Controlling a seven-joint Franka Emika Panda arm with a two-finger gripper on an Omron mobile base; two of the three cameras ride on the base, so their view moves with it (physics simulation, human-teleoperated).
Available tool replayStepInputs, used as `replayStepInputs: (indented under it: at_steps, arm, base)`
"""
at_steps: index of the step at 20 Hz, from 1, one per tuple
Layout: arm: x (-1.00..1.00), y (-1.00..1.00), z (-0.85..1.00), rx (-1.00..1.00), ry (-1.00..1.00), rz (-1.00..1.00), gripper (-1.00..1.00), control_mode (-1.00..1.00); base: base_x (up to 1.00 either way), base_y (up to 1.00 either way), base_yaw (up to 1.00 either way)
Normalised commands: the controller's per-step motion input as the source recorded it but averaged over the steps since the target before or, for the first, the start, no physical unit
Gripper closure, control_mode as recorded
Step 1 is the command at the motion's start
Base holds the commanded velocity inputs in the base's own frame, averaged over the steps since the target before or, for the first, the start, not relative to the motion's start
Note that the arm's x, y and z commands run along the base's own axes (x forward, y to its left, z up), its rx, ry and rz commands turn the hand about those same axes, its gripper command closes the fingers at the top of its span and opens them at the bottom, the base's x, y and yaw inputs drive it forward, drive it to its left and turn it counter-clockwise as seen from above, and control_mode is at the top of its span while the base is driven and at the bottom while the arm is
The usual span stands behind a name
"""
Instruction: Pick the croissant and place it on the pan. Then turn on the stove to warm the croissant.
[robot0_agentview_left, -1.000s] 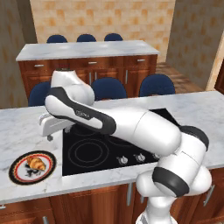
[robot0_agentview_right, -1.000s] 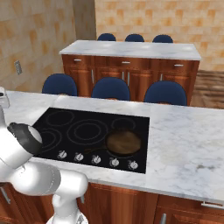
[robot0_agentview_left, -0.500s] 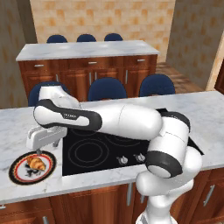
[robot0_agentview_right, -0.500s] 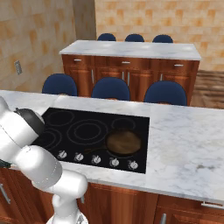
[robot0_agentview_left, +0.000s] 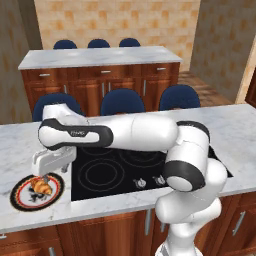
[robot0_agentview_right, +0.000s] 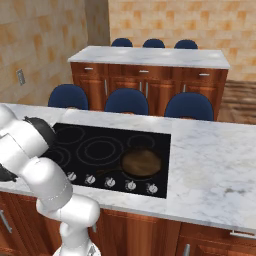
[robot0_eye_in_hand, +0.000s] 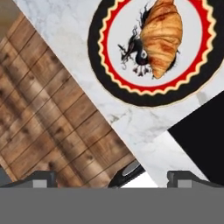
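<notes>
Croissant (robot0_agentview_left: 42, 187) lies on plate (robot0_agentview_left: 19, 199) at desk's (robot0_agentview_left: 15, 145) left front edge, just below spread, empty jaws.

above croissant (robot0_agentview_left: 42, 187): open | plate (robot0_agentview_left: 20, 200) rim low | stove (robot0_agentview_left: 107, 172) beside: flat

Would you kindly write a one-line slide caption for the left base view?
Open claw poised above the croissant on its plate, beside the stove.
</notes>
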Motion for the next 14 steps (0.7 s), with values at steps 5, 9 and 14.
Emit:
replayStepInputs:
  at_steps: [5,9,14]
  arm:
    - [0.0,0.08,-0.13,-0.02,0.01,-0.05,-1.0,-1.0]
    - [0.2,0.08,-0.22,-0.02,0.02,-0.01,-1.0,-1.0]
    - [0.43,0.04,-0.27,-0.08,0.0,-0.1,-1.0,-1.0]
  base:
    - [0.0,0.0,0.0]
    - [0.0,0.0,0.0]
    - [0.0,0.0,0.0]
